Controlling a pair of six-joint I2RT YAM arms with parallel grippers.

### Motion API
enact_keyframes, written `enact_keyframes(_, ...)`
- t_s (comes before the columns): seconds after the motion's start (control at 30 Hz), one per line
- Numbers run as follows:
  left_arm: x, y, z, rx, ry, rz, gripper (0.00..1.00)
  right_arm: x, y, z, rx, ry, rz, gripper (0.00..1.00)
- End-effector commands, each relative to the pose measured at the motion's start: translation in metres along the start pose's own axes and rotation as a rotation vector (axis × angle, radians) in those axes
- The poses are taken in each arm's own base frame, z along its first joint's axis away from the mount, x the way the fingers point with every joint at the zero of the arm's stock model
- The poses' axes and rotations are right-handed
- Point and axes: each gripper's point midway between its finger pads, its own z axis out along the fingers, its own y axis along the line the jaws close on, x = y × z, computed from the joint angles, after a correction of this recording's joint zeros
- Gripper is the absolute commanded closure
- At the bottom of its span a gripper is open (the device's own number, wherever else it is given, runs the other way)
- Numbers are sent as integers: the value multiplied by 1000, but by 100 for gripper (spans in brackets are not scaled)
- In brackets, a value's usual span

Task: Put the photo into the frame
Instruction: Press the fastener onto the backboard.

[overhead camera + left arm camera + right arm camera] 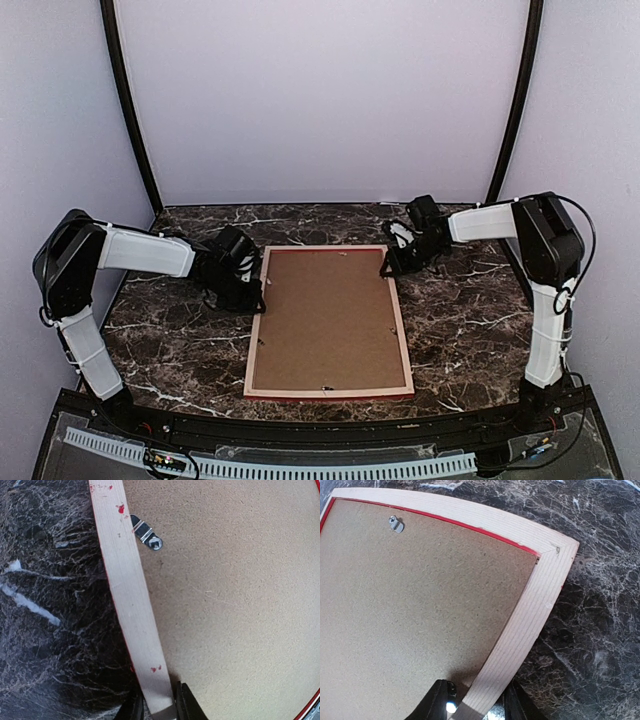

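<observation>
Your left gripper (159, 706) is clamped across the frame (129, 595)'s left rail, steadying it face-down on the marble table (470, 310); your right gripper (477, 704) straddles the right rail near the far corner, though I cannot tell whether it bites; the brown backing board (328, 320) fills the frame; the photo shows in no view.

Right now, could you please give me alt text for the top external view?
A red frame lies face down on a dark marble table, brown backing board fitted in it. The left gripper and right gripper sit at its side rails near the far end.
</observation>
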Motion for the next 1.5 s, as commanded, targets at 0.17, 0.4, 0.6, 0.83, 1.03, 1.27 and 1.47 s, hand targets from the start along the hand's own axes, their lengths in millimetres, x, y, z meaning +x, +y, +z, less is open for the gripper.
enact_keyframes(0.17,56,37,20,-124,202,47,78,13,-10,15,38,65,-2,73)
enact_keyframes(0.4,58,38,21,-125,201,46,78,0,-7,8,-17,27,2,74)
enact_keyframes(0.6,57,38,21,-123,198,44,78,1,4,4,-96,14,26,51)
enact_keyframes(0.83,57,38,21,-121,199,44,78,7,4,0,-104,17,41,51)
enact_keyframes(1.03,58,38,21,-120,199,44,78,19,-1,2,-73,48,22,53)
enact_keyframes(1.27,58,38,21,-123,200,44,78,32,-5,1,-48,75,-4,54)
enact_keyframes(1.47,57,38,20,-124,200,46,78,36,-7,1,-40,95,-49,53)
